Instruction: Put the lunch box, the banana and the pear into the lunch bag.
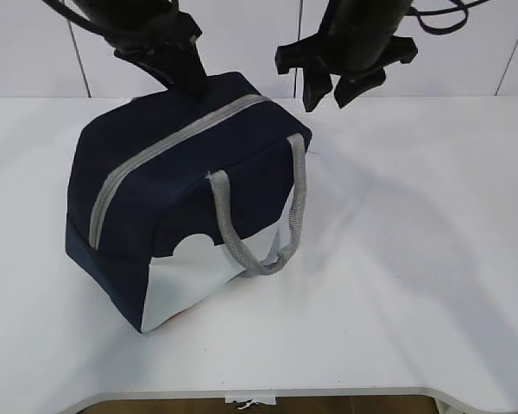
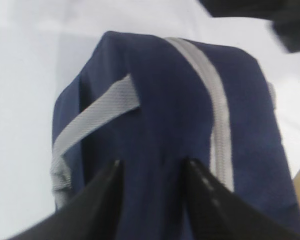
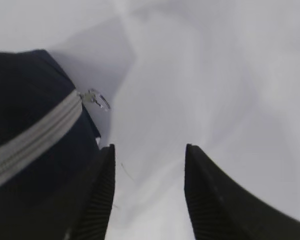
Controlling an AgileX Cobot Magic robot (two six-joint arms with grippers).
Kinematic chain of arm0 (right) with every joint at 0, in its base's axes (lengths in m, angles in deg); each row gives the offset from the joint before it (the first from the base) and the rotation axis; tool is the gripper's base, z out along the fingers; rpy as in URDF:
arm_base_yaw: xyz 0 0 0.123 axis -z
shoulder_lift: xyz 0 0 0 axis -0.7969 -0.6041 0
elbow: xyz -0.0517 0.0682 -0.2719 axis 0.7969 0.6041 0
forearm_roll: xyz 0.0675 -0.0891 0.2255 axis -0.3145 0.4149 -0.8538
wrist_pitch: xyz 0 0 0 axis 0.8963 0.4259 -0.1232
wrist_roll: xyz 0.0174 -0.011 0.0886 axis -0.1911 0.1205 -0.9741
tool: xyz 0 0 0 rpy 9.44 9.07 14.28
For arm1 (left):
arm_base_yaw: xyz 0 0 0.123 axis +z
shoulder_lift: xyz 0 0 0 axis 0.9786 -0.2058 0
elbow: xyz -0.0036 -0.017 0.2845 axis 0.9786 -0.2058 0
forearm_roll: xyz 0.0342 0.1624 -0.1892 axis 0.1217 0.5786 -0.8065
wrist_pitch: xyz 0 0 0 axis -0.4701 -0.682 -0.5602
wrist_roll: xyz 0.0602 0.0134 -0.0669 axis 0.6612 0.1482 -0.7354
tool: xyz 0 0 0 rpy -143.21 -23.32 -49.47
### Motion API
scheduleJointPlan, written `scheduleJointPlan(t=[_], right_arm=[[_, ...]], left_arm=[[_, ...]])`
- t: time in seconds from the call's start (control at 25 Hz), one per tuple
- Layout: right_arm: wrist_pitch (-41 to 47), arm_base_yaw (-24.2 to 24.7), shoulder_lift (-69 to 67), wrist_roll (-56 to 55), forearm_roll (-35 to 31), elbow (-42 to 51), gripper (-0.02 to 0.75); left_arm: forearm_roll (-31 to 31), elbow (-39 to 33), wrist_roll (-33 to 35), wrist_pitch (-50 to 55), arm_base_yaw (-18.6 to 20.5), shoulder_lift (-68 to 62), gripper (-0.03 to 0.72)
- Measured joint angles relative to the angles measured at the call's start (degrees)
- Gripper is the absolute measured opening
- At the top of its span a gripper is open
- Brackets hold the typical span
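Navy lunch bag [image 1: 168, 194] zipped closed on white table [image 1: 414, 259], contents hidden, left gripper [image 2: 150, 172] and right gripper [image 3: 149, 155] spread, empty

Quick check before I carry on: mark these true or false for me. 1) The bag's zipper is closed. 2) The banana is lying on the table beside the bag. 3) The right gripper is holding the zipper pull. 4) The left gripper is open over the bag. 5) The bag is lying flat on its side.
1) True: the grey zipper on the lunch bag runs shut along the top.
2) False: no banana shows on the table.
3) False: the right gripper is open and empty beside the ring pull.
4) True: the left gripper is open over the bag's top.
5) False: it stands upright.
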Motion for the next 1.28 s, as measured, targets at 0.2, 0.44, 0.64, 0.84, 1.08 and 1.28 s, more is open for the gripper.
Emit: scheduleJointPlan(t=[0.2, 0.44, 0.64, 0.84, 1.08, 1.28], right_arm=[[7.41, 0.0, 0.0, 2.73, -0.59, -5.31, 0.362], [8.29, 0.0, 0.22, 3.81, -3.76, -8.06, 0.362], [8.45, 0.0, 2.69, 4.28, -6.06, -7.6, 0.362], [8.49, 0.0, 11.0, 5.65, -6.15, -0.34, 0.362], [8.63, 0.0, 25.29, 7.7, -6.05, 11.72, 0.362], [8.72, 0.0, 37.45, 7.9, -6.05, 21.71, 0.362]], left_arm=[[1.27, 0.0, -0.34, 0.45, 1.57, 0.0, 0.418], [2.18, 0.0, -1.25, 3.08, 2.68, 1.96, 0.429], [5.36, 0.0, -4.39, 3.77, 2.68, 5.02, 0.393], [9.18, -3.37, -8.82, 3.8, 2.68, 10.97, 0.331], [11.72, -15.87, -9.39, 4.16, 2.68, 24.75, 0.292], [12.76, -23.1, -9.39, 4.4, 2.68, 36.12, 0.288]])
